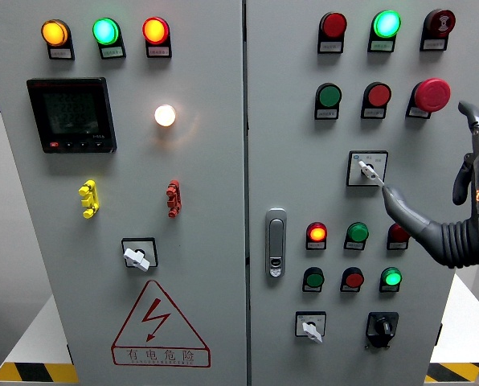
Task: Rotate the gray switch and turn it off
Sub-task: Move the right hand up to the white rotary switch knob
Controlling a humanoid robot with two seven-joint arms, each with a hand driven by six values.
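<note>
Right hand (432, 217) mostly closed, one fingertip (386, 190) touching the handle of the gray switch (367, 169) at the cabinet door's (288, 121) upper right, nothing gripped; turning apparently barely begun, rotation to off likely left.

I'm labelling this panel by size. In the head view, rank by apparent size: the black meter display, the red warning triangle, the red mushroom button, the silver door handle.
1. Red warning triangle
2. Black meter display
3. Silver door handle
4. Red mushroom button

The last two cover similar area, so their order is unsure.
</note>
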